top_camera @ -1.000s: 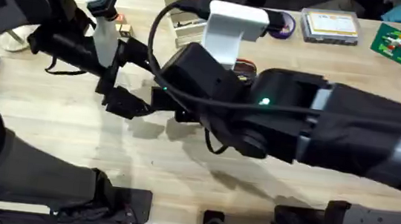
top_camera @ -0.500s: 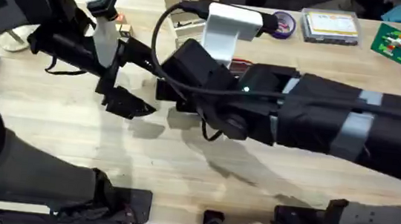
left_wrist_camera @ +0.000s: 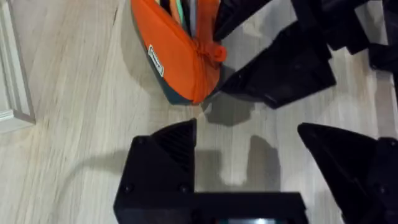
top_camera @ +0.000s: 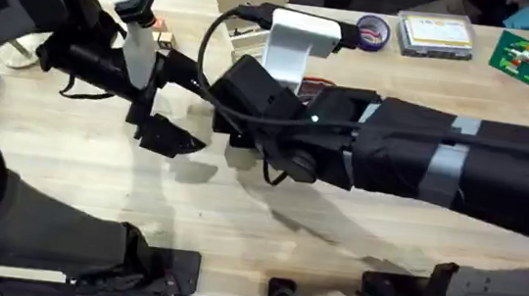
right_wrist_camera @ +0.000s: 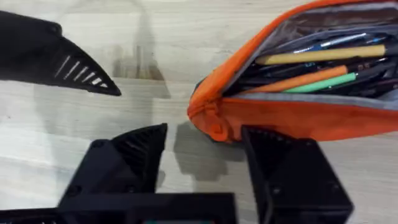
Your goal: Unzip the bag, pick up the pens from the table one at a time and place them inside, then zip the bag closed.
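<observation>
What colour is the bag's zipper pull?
Orange, matching the bag; the zipper pull shows best in the right wrist view.

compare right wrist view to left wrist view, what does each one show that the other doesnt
Right wrist alone: a wide look into the open bag, with a yellow pen in plain sight.

Left wrist alone: a small label on the bag's orange side, and a pale wooden edge on the table.

Both: a green pen among others in the open bag, the bag's orange end with its zipper pull, the light plank tabletop, and each view's own open gripper, right and left, near the other arm's black fingers.
</observation>
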Controlling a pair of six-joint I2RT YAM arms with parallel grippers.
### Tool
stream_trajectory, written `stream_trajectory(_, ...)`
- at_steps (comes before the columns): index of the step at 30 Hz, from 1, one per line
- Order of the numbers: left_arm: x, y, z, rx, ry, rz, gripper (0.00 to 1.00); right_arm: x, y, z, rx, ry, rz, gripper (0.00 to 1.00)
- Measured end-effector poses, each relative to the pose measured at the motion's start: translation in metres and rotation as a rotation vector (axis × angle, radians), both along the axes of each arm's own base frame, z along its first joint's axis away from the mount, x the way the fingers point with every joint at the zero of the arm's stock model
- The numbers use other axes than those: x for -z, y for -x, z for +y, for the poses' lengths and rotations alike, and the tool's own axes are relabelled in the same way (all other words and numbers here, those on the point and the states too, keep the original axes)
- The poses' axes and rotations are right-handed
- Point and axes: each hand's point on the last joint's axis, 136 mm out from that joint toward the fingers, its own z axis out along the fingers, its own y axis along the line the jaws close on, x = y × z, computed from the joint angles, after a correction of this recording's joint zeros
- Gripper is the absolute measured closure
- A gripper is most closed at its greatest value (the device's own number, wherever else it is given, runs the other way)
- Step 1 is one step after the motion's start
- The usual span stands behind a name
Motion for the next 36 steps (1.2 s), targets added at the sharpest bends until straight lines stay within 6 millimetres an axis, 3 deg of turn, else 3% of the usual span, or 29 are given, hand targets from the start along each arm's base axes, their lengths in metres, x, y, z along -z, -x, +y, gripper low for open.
stream_trajectory(23,0.000,0.000,0.000,0.000,0.000,0.000,0.008,0.013,-0.006,-0.005,0.020,0.027,0.017,0.951)
stream_trajectory(36,0.000,0.000,0.000,0.000,0.000,0.000,0.007,0.013,-0.006,-0.005,0.004,0.039,0.013,0.969)
